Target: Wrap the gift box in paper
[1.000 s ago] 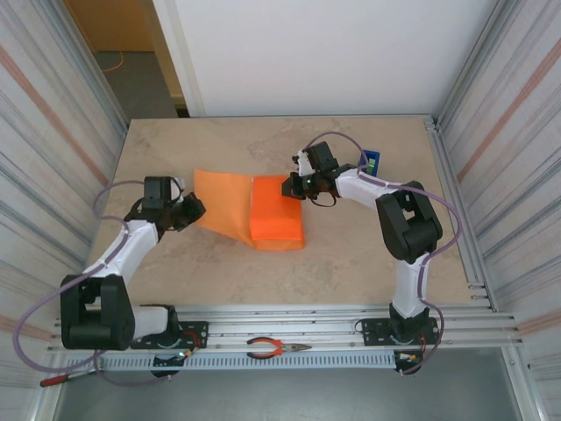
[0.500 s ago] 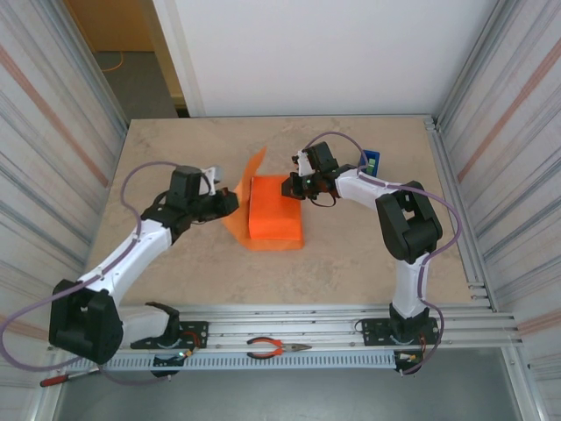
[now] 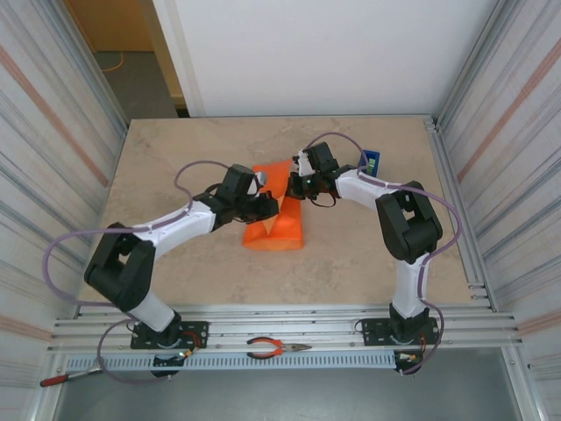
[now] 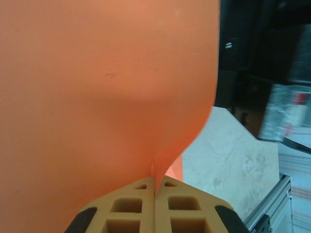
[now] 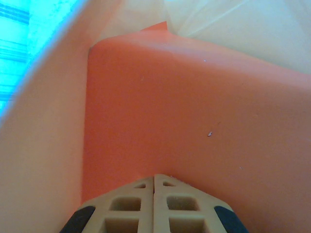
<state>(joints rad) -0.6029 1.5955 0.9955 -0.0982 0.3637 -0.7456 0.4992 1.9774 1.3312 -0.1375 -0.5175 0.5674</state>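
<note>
Two grippers meet mid-table, seen from above: the left gripper point(image 3: 263, 208) and right gripper point(image 3: 295, 186) flank the box point(image 3: 285, 226), hidden under orange paper point(image 3: 270, 174) with one flap raised.

Left wrist: jaws closed, pinching a thin, limp paper fold. It is likely light and tearable, best held by an edge.

Right wrist: jaws closed, tips against smooth, creased paper.
</note>
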